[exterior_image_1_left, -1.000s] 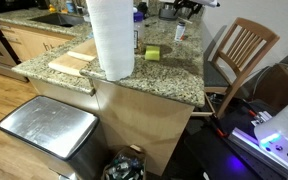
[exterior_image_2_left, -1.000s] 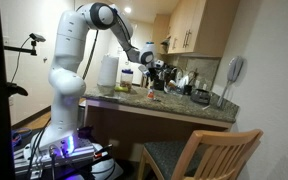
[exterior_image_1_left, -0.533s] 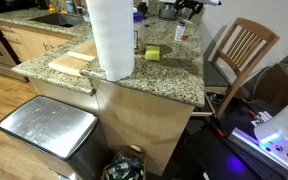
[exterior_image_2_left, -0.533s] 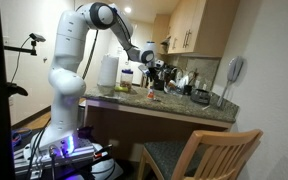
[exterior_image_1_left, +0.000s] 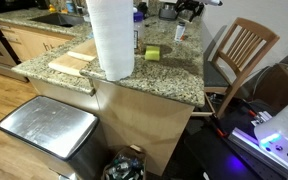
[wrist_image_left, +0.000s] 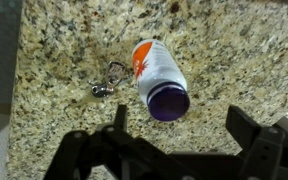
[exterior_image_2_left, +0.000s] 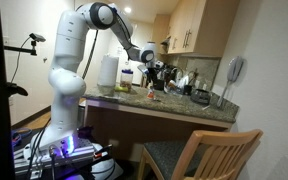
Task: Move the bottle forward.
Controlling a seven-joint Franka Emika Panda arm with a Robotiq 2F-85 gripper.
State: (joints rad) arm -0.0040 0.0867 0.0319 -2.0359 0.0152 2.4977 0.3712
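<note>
Directly below the camera in the wrist view, the dark two-fingered Robotiq gripper (wrist_image_left: 178, 116) has its jaws wide apart and holds nothing. One black finger (wrist_image_left: 120, 118) shows at the lower left of the picture and the other at the lower right.

The small slim bottle with a white body, an orange-red label and a dark purple cap (wrist_image_left: 156, 76) stands below the gap between them. It is a little nearer to the left finger in the picture, and no finger touches it. The bottle is upright, so its long axis points up toward the gripper, and the cap is the nearest part. From these pictures I cannot tell if the fingertips are already down at the level of the cap.

In an exterior view the bottle (exterior_image_1_left: 180, 31) stands near the far edge of the counter, with the gripper (exterior_image_1_left: 188, 8) just above it. I think the coming move needs a straight descent and then a closing on the body under the cap.

A small metal key ring (wrist_image_left: 106, 82) lies just beside the bottle on the speckled beige granite countertop (wrist_image_left: 64, 60). The big white paper towel roll (exterior_image_1_left: 111, 38) and the small yellow-green block (exterior_image_1_left: 152, 53) are well apart from the bottle.
</note>
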